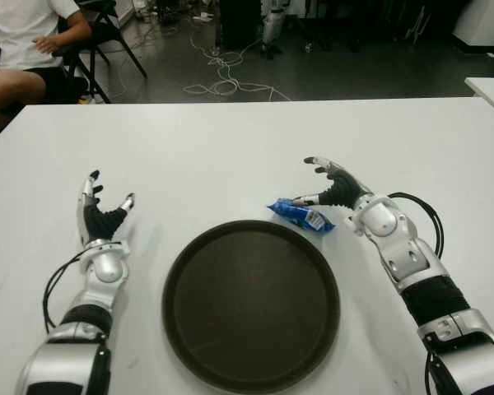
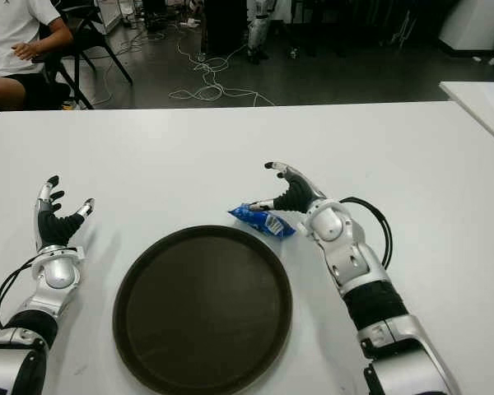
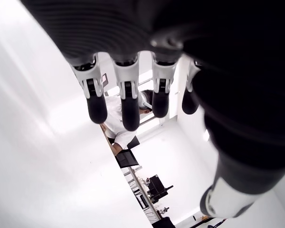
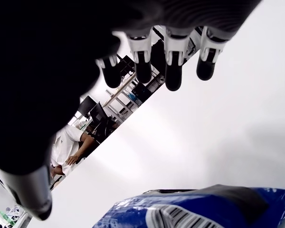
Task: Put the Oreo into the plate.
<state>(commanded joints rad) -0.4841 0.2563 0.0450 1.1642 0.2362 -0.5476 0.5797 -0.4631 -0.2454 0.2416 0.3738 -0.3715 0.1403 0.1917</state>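
A blue Oreo packet (image 1: 301,215) lies on the white table just beyond the far right rim of a round dark plate (image 1: 251,303). My right hand (image 1: 328,183) is right beside the packet on its right, fingers spread and open, the thumb tip near the packet's far end; nothing is held. In the right wrist view the packet (image 4: 199,209) shows below the extended fingers (image 4: 173,76). My left hand (image 1: 103,210) shows left of the plate, fingers up and open, holding nothing.
The white table (image 1: 230,140) extends wide beyond the plate. A seated person (image 1: 25,49) is at the far left behind the table. Cables (image 1: 222,74) lie on the floor past the far edge. Another white table corner (image 1: 490,86) shows at the right.
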